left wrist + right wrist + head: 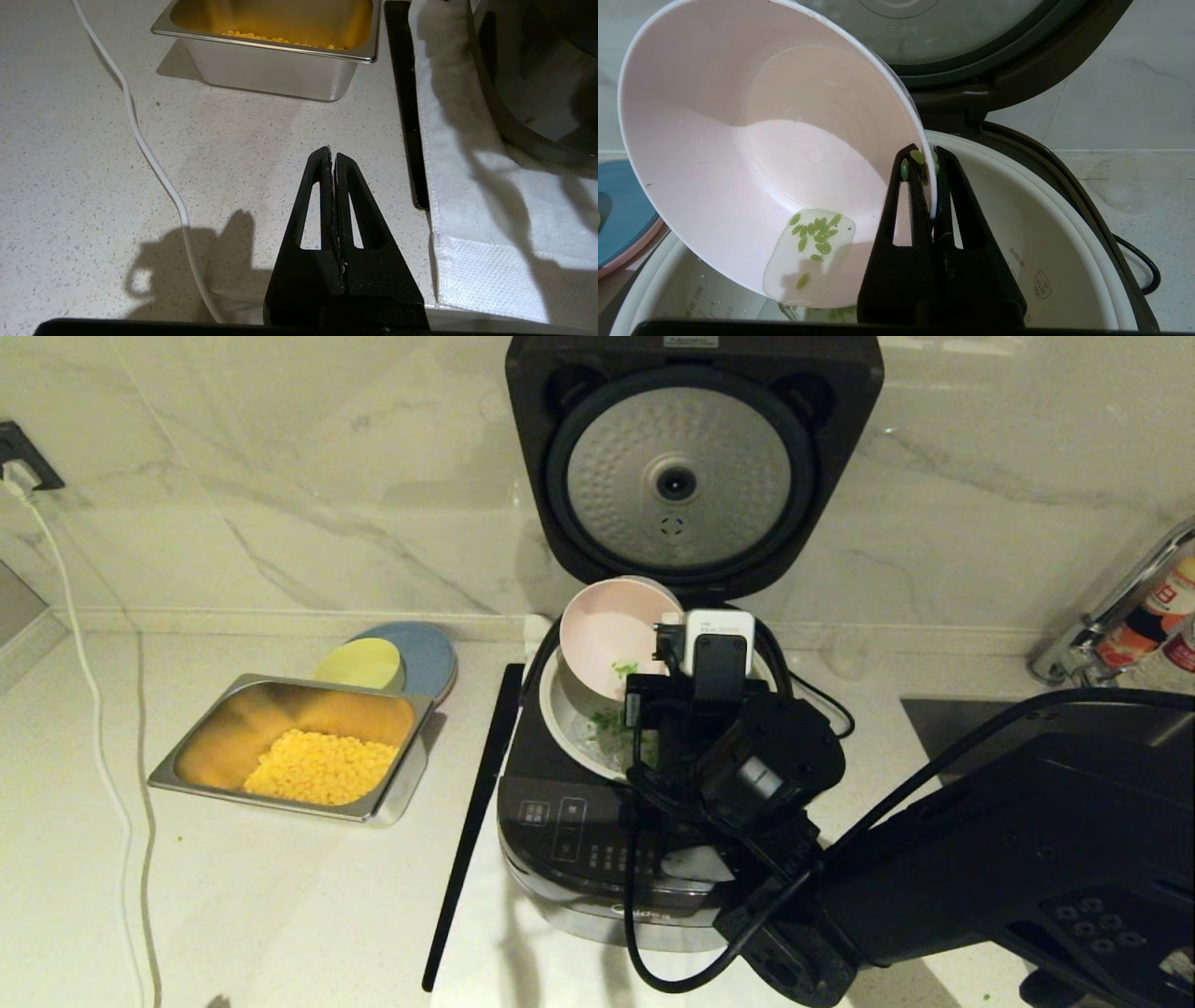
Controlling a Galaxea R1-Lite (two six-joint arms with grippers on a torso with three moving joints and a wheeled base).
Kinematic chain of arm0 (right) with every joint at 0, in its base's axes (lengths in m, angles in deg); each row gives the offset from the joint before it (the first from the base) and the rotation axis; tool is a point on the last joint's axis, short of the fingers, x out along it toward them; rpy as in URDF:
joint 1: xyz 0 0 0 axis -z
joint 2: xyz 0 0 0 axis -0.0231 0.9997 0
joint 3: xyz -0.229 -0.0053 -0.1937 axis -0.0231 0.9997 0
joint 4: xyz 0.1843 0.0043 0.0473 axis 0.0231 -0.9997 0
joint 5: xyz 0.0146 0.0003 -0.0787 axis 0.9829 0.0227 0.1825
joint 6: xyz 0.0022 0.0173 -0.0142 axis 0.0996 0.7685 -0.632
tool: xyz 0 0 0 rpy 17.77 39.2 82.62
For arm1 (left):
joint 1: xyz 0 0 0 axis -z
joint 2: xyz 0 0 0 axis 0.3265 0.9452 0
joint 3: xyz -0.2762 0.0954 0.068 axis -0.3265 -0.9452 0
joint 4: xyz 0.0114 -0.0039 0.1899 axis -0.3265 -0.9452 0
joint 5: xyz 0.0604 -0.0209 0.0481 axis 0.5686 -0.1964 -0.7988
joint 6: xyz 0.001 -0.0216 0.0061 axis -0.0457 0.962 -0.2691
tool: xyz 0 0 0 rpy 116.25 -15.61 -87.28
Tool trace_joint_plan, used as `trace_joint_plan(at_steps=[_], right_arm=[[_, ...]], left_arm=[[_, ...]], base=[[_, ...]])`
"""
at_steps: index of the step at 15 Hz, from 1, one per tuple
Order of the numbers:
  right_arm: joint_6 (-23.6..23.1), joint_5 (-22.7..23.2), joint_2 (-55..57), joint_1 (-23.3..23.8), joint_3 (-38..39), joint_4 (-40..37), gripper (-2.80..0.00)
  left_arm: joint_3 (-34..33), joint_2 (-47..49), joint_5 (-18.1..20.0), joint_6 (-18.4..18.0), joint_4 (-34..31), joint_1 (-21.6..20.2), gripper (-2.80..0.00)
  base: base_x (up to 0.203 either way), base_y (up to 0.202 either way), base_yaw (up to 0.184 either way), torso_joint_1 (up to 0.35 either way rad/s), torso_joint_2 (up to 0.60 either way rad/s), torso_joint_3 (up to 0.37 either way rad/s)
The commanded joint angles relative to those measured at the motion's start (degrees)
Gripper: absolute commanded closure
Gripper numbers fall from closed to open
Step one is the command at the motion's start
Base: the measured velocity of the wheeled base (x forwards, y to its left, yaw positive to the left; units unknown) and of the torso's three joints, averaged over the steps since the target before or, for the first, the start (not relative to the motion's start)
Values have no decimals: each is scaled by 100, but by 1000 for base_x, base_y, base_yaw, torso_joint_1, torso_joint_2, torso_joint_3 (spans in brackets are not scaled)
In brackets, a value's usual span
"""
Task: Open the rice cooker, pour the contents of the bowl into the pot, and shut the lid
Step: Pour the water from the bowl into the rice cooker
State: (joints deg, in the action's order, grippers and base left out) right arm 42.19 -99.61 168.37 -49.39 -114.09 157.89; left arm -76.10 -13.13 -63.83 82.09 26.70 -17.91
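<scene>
The black rice cooker (579,840) stands open, its lid (680,476) raised upright with the dimpled silver disc facing me. My right gripper (927,161) is shut on the rim of the pale pink bowl (752,140), which is tipped steeply over the cream-white pot (1045,242). A few green bits (815,233) lie in a little liquid at the bowl's low lip, and some cling to a fingertip (904,169). More green bits (607,721) lie inside the pot (560,700). The left gripper (332,156) is shut and empty, low over the counter left of the cooker.
A steel tray (392,798) with yellow corn kernels sits left of the cooker, with a yellow bowl (359,665) and a blue plate (429,653) behind it. A black strip (471,821) lies along the white cloth (472,224) under the cooker. A white cable (103,756) runs down the counter's left side.
</scene>
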Motion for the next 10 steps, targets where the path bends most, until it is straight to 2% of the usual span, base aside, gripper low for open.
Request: trace_joint_plan(at_steps=[1, 5, 7, 10], right_arm=[[-45, -38, 19, 0, -40, 27, 0], [-48, -45, -275, 8, 27, -50, 0], [-37, -49, -519, 9, 22, -331, 0], [68, -56, -1017, 22, 22, -1157, 0]], left_arm=[[-53, -6, -4, -6, 2, 0, 0], [-53, -6, -4, 2, 2, 0, 0], [-53, -6, -4, 1, 2, 0, 0], [-53, -6, -4, 2, 2, 0, 0]], base=[[0, 0, 0, 0, 0, 0], [0, 0, 0, 0, 0, 0], [0, 0, 0, 0, 0, 0], [0, 0, 0, 0, 0, 0]])
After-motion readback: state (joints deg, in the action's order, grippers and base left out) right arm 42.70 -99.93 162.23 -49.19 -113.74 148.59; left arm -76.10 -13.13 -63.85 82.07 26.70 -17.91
